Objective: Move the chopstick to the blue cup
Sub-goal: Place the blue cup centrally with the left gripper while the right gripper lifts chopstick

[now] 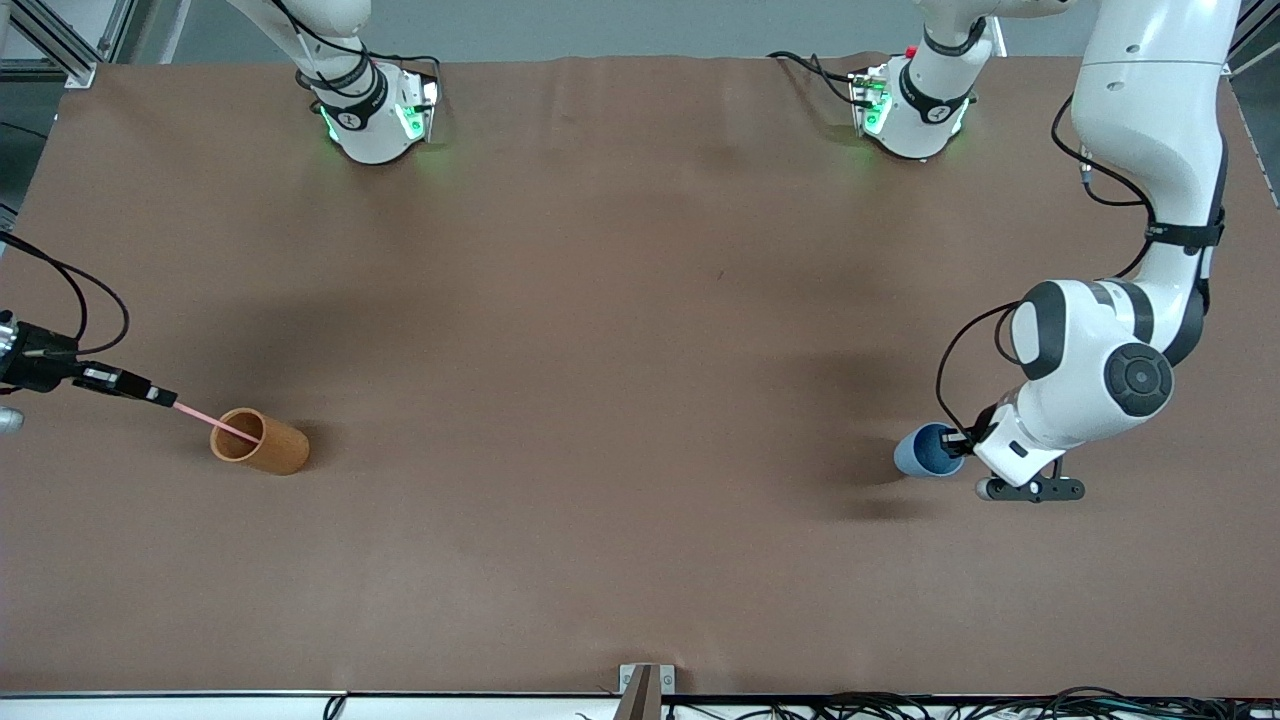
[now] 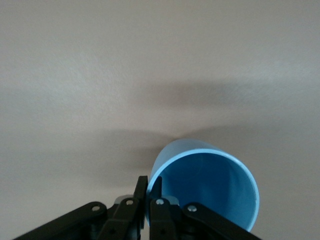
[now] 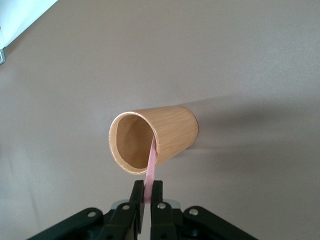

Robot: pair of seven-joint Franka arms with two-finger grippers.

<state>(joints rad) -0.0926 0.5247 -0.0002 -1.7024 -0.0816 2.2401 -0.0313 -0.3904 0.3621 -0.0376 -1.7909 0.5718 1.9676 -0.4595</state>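
The pale-pink chopstick (image 1: 215,421) slants out of the orange-brown cup (image 1: 262,442) at the right arm's end of the table, its lower end inside the cup. My right gripper (image 1: 162,396) is shut on the stick's upper end. In the right wrist view the stick (image 3: 151,162) runs from my right gripper (image 3: 148,192) into the cup (image 3: 172,132). The blue cup (image 1: 925,452) stands at the left arm's end. My left gripper (image 1: 966,440) is shut on its rim. In the left wrist view one finger (image 2: 158,190) is inside the blue cup (image 2: 210,185) and the other is outside.
The brown table cover (image 1: 620,350) stretches between the two cups. The arms' bases (image 1: 375,110) stand along the table's edge farthest from the front camera. A metal bracket (image 1: 645,685) and cables lie along the nearest edge.
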